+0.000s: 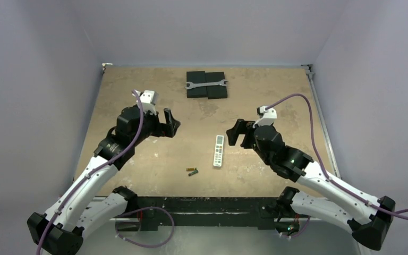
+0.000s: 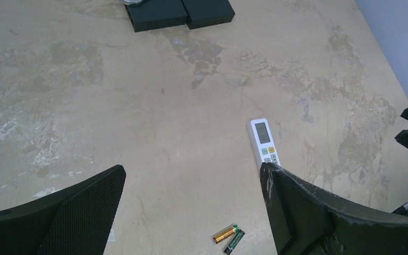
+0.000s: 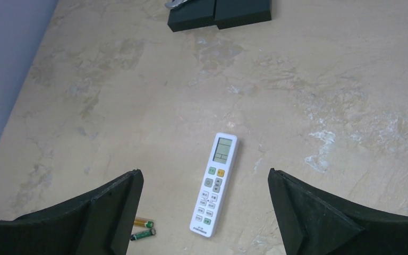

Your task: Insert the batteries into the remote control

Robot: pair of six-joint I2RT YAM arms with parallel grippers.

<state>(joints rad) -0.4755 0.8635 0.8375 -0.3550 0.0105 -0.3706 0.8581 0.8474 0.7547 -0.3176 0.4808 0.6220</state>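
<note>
Top view, remote [image 1: 219,151]: mid-table, buttons up; long axis near–far, screen end far.
Top view, batteries [image 1: 192,171]: side by side, touching or nearly so, just left of the remote's near end; long axes roughly left–right.
Top view, left gripper [image 1: 171,123]: jaws wide, empty, well left of the remote.
Top view, right gripper [image 1: 234,134]: jaws wide, empty, just right of the remote.
Top view, wrench [image 1: 206,84]: on black blocks [image 1: 216,92], far side.
Left wrist view: gold battery beside the green; the remote's button end is hidden behind one finger.
Right wrist view: the remote lies between the spread fingers [image 3: 106,212].

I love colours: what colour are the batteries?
The batteries: one gold, one dark green; left wrist view.
</note>
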